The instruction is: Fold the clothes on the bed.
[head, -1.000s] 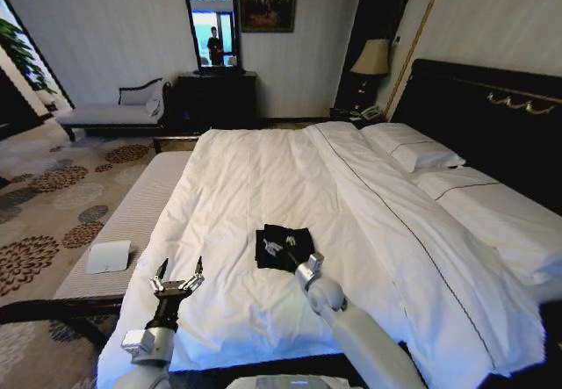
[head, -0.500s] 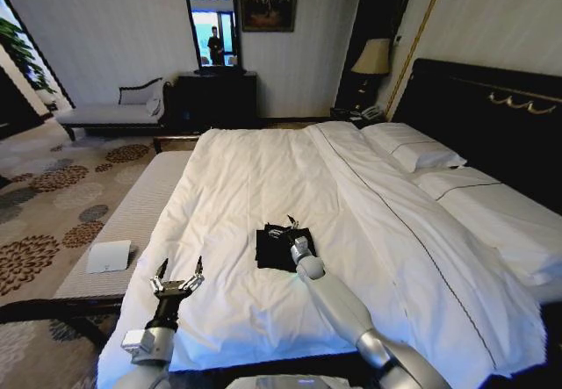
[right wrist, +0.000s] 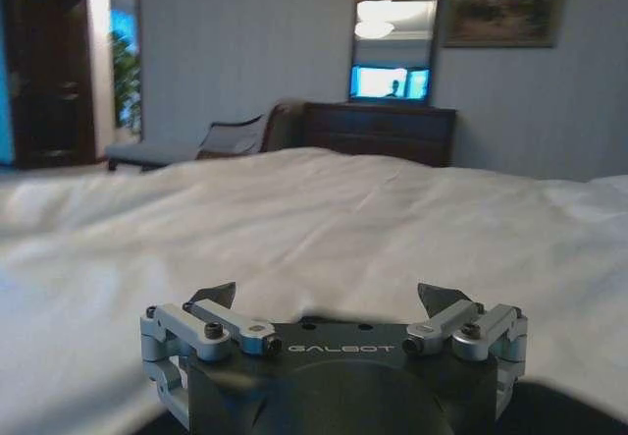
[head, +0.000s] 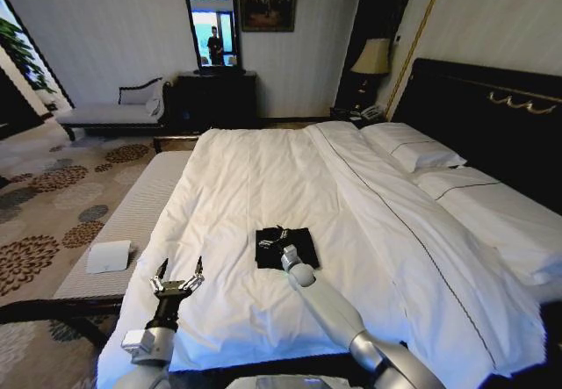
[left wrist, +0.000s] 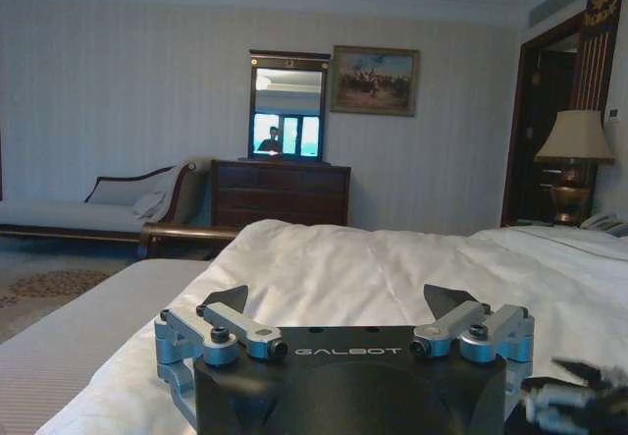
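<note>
The clothes, a black T-shirt (head: pixel 294 241), lie folded into a small rectangle on the white duvet of the bed (head: pixel 246 178), near its front middle. My right gripper (head: pixel 277 236) reaches out over the shirt's left part, low above it. In the right wrist view that gripper (right wrist: pixel 329 299) is open, with dark cloth (right wrist: pixel 574 406) below it and white duvet ahead. My left gripper (head: pixel 178 275) hovers open over the bed's front left corner, well left of the shirt. It also stands open in the left wrist view (left wrist: pixel 339 299).
A grey bench (head: pixel 140 213) runs along the bed's left side with a white box (head: pixel 108 255) on it. Pillows (head: pixel 413 147) and a dark headboard (head: pixel 492 117) stand at the right. A chaise (head: pixel 114 112), a dresser (head: pixel 217 99) and a lamp (head: pixel 372 57) line the far wall.
My right arm has stretched farther out over the black T-shirt, and its gripper has shifted slightly left. The left arm has not moved.
</note>
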Motion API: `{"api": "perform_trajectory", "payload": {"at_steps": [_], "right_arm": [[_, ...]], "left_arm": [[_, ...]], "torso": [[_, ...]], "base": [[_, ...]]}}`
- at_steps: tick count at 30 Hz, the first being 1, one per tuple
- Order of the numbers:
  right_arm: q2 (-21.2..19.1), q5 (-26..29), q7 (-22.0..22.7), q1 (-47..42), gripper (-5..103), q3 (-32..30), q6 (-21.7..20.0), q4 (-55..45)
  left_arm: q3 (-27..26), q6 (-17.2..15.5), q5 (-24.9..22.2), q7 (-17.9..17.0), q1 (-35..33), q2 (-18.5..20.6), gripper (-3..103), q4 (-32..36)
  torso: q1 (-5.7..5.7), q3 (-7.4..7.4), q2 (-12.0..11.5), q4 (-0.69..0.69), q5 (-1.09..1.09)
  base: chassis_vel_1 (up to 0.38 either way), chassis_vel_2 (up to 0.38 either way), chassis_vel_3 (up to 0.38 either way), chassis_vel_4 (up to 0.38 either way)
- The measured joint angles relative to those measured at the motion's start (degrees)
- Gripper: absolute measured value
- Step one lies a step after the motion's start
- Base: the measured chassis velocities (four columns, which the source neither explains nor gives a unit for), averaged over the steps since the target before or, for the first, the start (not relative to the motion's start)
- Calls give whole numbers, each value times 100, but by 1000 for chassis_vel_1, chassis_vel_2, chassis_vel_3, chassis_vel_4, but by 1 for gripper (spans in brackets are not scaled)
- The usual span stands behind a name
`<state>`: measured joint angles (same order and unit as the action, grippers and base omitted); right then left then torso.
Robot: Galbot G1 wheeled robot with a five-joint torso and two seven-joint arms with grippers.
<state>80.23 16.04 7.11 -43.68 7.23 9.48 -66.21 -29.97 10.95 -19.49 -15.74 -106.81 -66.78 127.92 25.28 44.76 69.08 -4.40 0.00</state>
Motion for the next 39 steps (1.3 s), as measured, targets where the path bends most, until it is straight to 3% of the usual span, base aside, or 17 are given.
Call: {"api": "perform_trajectory", "payload": {"at_steps": [3, 10, 14, 15, 17, 25, 31, 39], "right_arm": [[-226, 299, 252, -214, 100, -165, -167, -832], [-812, 467, 257, -878, 100, -932, -75, -1797], [-1478, 288, -74, -1917, 100, -2034, 128, -2631], [-1478, 288, -74, -1917, 100, -2034, 128, -2631], [-1623, 217, -241, -2583, 100, -2639, 243, -2978], [-1318, 43, -612, -4304, 100, -4009, 834, -3610], [-1043, -188, -796, -5091, 100, -4533, 1263, -3881], [-868, -222, -893, -5502, 100, -4747, 1674, -3875]], "left_arm": [[0, 0, 0, 0, 0, 0, 100, 0], [0, 0, 0, 0, 0, 0, 100, 0], [1, -1, 0, 1, 1, 0, 100, 0], [1, -1, 0, 1, 1, 0, 100, 0], [0, -1, 0, 1, 0, 1, 100, 0], [1, -1, 0, 1, 0, 0, 100, 0], [0, -1, 0, 1, 0, 1, 100, 0], [0, -1, 0, 1, 0, 0, 100, 0]], "torso": [[0, 0, 0, 0, 1], [0, 0, 0, -1, 1], [0, 0, 0, -2, 1], [0, 0, 0, -2, 1], [0, -1, 1, -4, 2], [-1, -1, 1, -3, 2], [-1, 0, 1, -2, 0], [-1, 0, 1, -1, 0]], "base": [[0, 0, 0, 0], [0, 0, 0, 0], [0, 0, 0, 0], [0, 0, 0, 0], [0, 0, 0, 0], [0, 0, 0, 0], [0, 0, 0, 0], [0, 0, 0, 0]]}}
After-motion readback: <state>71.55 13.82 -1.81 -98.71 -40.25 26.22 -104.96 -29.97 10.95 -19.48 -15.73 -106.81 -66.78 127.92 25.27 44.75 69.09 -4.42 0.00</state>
